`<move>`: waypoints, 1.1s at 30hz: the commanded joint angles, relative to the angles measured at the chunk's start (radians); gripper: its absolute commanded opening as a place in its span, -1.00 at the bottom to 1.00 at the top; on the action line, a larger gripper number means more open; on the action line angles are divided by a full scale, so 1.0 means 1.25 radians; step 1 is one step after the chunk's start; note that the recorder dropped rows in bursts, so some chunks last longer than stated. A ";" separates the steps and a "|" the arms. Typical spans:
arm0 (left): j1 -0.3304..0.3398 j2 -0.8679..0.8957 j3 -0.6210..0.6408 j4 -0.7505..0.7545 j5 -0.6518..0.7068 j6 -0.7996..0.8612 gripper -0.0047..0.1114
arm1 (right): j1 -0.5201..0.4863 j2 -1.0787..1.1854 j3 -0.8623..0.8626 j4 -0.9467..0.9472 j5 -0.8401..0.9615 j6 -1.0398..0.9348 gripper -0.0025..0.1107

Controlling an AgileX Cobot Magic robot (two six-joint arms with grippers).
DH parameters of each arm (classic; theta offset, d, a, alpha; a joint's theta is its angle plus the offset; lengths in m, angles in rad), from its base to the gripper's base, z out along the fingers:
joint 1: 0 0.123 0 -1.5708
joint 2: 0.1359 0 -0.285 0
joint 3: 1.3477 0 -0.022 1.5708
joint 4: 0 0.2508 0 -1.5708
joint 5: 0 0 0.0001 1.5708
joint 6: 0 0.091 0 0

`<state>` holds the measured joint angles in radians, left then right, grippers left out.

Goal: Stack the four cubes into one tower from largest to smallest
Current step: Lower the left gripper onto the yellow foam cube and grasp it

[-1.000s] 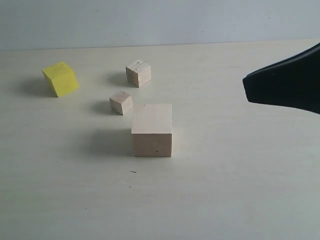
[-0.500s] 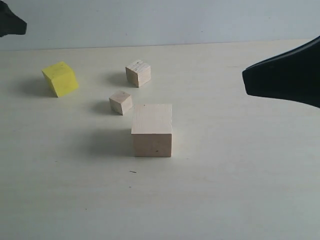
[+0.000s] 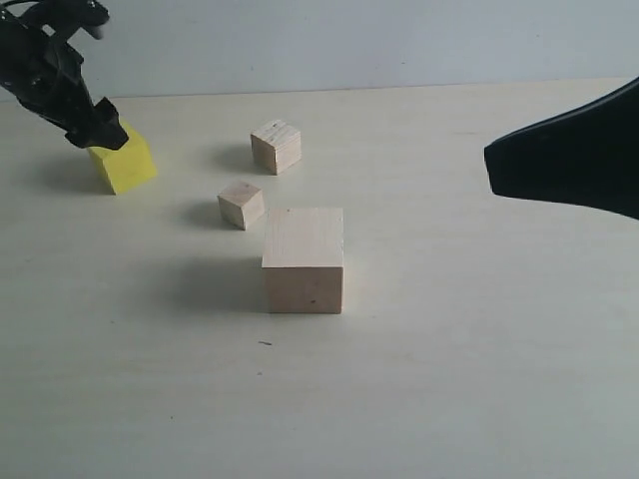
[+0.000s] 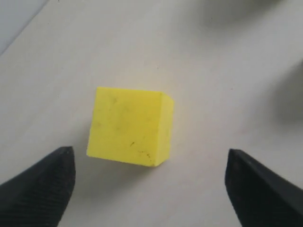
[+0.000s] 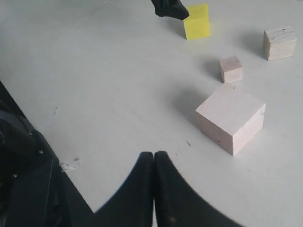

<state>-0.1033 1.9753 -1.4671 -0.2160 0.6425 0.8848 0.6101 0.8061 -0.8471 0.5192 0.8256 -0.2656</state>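
Yellow cube point(image 4: 130, 126) lies untouched beyond the left hand's point(image 4: 149, 152) spread fingers; its wrist view shows this.

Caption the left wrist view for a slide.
Left gripper, fingers spread wide, hovers over the yellow cube on the pale table, not yet gripping it.

You have nothing to read here: no lettering, label, brand, number or sign shows in any view. The yellow cube point(image 4: 128, 125) carries only a few small dark specks, not characters, and the large cube point(image 3: 303, 259) shows plain wood grain with one tiny dark dot.
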 commanded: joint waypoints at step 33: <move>0.020 0.267 -0.187 0.019 -0.032 -0.026 0.61 | 0.000 -0.003 0.002 0.003 0.003 0.039 -0.96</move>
<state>-0.0811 2.3113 -1.6933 -0.1976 0.6032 0.8599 0.6101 0.8061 -0.8471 0.5235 0.8325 -0.2169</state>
